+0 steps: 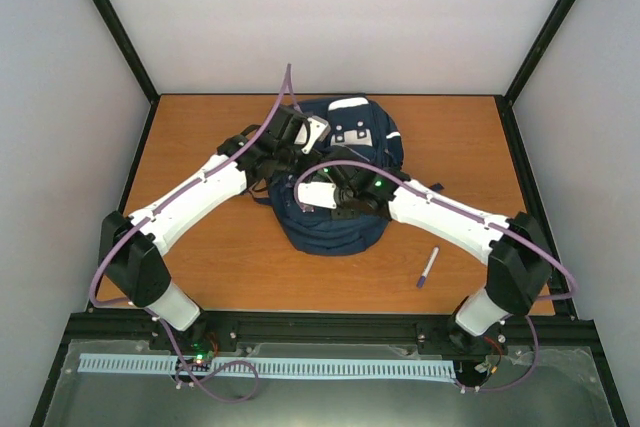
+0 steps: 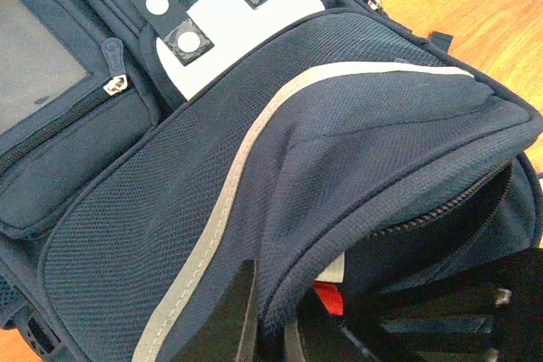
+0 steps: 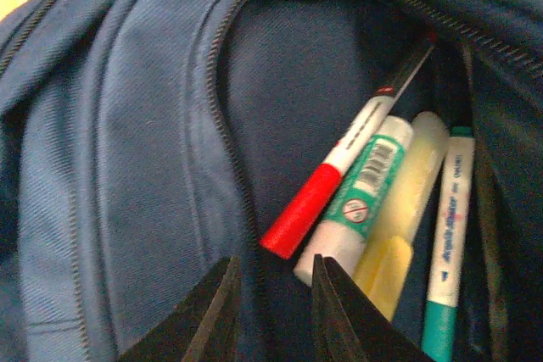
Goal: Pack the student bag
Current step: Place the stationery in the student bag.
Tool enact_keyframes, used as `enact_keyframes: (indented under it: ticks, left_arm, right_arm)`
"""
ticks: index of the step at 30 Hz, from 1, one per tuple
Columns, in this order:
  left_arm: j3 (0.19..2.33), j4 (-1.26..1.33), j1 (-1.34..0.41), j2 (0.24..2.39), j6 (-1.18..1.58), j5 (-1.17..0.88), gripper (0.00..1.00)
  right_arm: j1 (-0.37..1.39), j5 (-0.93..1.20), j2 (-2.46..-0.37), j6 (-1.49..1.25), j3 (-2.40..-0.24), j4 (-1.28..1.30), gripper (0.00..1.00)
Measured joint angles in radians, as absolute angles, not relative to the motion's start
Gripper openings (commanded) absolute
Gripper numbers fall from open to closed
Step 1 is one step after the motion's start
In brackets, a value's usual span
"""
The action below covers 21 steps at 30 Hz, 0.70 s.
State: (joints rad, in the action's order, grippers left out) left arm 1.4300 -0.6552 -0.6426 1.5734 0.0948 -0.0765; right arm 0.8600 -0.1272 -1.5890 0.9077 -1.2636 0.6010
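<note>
The student bag point(image 1: 330, 232), navy with white stripes and patches, lies in the middle of the table. My left gripper point(image 1: 318, 132) is at its far side, shut on the fabric rim of the bag's opening point(image 2: 297, 142); the rim runs between my left gripper's point(image 2: 270, 311) fingers and is held up. My right gripper point(image 1: 308, 197) hovers over the open compartment point(image 3: 127, 167). Its jaws point(image 3: 273, 264) stand a little apart, holding nothing, with the zipper edge below the gap. Inside lie a red-capped marker point(image 3: 339, 171), a green-labelled glue stick point(image 3: 365, 192), a yellow highlighter point(image 3: 407, 209) and a teal pen point(image 3: 450, 243).
A purple pen point(image 1: 427, 268) lies on the wooden table point(image 1: 220, 267) to the right of the bag, near my right arm. The red-capped marker point(image 2: 329, 298) shows inside the bag's opening. Black frame posts and white walls close in the table.
</note>
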Motion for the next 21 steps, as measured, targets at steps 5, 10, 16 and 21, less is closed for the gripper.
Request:
enact_keyframes:
  ticks: [5, 10, 16, 21]
  left_arm:
    - [1.430, -0.668, -0.639, 1.568, 0.097, -0.080, 0.01]
    - [1.430, -0.669, -0.638, 1.568, 0.097, -0.081, 0.02]
    - [1.430, -0.670, -0.638, 1.568, 0.097, -0.085, 0.02]
    - [1.430, -0.670, -0.638, 1.568, 0.097, -0.087, 0.02]
  right_arm:
    - [0.859, -0.022, -1.515, 0.891, -1.198, 0.646, 0.28]
    - [0.860, 0.089, -1.433, 0.897, -1.120, 0.706, 0.27]
    - [0.850, 0.155, -1.311, 0.921, -0.993, 0.804, 0.34]
    - [0.749, 0.164, -1.172, 0.976, -0.892, 0.897, 0.44]
